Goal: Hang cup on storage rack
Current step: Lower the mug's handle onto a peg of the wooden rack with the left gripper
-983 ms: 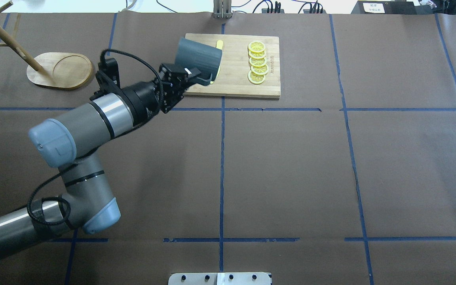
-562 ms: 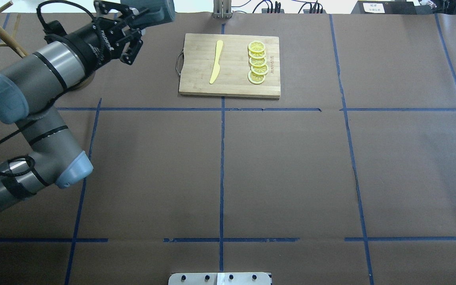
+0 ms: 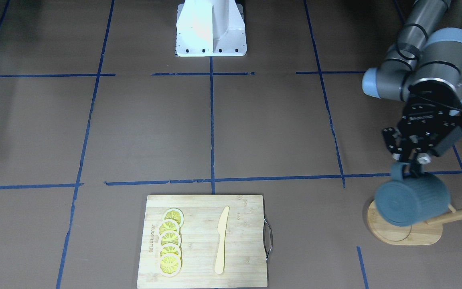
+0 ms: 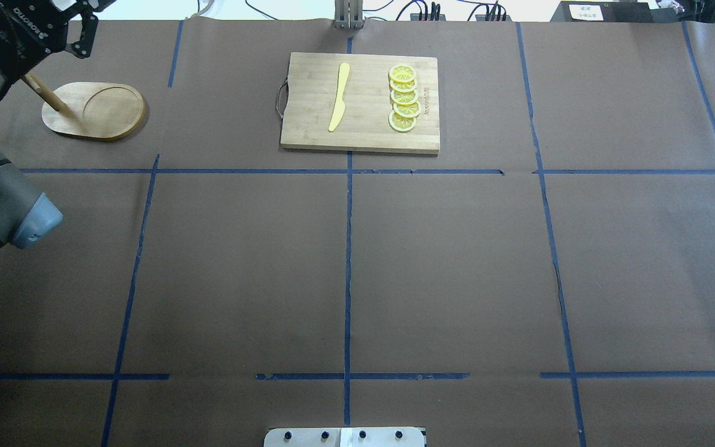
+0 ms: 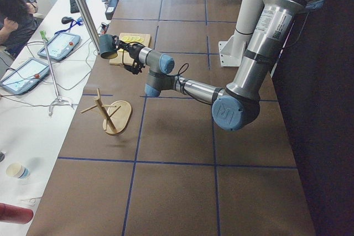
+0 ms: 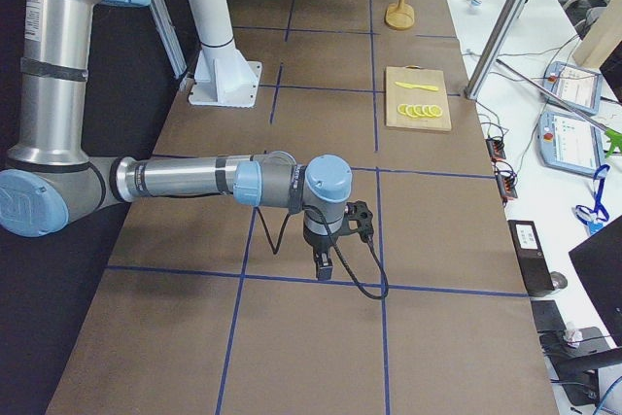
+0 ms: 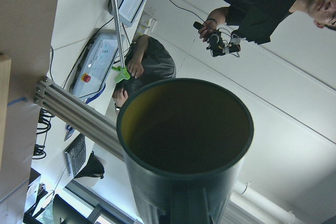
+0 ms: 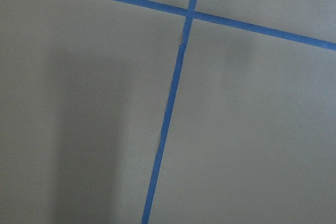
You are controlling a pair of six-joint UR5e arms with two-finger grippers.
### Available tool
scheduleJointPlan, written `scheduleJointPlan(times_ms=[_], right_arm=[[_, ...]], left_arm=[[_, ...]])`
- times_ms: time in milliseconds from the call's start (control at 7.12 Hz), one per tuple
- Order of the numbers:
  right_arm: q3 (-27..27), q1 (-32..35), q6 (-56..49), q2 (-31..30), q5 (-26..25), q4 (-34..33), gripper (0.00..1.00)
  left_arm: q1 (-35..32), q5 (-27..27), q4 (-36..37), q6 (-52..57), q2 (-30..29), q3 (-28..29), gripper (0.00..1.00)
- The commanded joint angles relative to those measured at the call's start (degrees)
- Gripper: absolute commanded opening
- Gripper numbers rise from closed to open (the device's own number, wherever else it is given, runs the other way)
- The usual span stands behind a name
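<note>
My left gripper (image 3: 411,166) is shut on the loop handle of the dark teal ribbed cup (image 3: 412,201) and holds it tilted in the air over the bamboo storage rack (image 3: 405,237). The rack's thin pegs (image 3: 461,214) stick out beside the cup. The exterior left view shows the cup (image 5: 108,46) well above the rack (image 5: 112,115). The left wrist view looks into the cup's yellow inside (image 7: 184,129). In the overhead view the cup is out of frame and only the rack base (image 4: 94,112) shows. My right gripper (image 6: 326,264) points down at the table near the front; I cannot tell whether it is open.
A bamboo cutting board (image 4: 314,133) with a metal handle lies at the far middle, carrying lemon slices (image 4: 404,99) and a yellow knife (image 4: 339,96). Operators and control pendants are at a white bench (image 5: 33,64) beyond the table's far edge.
My left arm has swung left from the cutting board to the rack, carrying the cup up and out of the overhead view. The board's knife is now uncovered.
</note>
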Motion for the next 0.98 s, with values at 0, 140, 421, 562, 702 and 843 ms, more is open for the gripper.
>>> scheduleJointPlan(times_ms=[0,140,421,562,702,843], right_arm=[[-0.1,0.0,-0.1,0.0,0.0,0.0,1.0],[-0.1,0.0,-0.2,-0.1,0.0,0.0,1.0],[-0.1,0.0,-0.2,-0.1,0.0,0.0,1.0],[-0.1,0.0,-0.2,-0.1,0.0,0.0,1.0],[0.0,0.0,-0.2,-0.1,-0.1,0.0,1.0],[-0.1,0.0,-0.2,-0.1,-0.1,0.0,1.0]], left_arm=[[-3.1,-1.8,-4.7,-1.9,0.2,5.8,0.0],[-4.6,-2.1,-4.8,-3.5,0.2,7.4,0.0],[-5.2,-2.6,-10.9,-4.0,0.2,12.5,0.0],[-5.1,-2.6,-12.8,-4.0,0.2,14.1,0.0],[-5.2,-2.6,-12.8,-4.0,0.3,14.4,0.0],[-5.1,-2.7,-13.1,-4.0,0.9,14.4,0.0]])
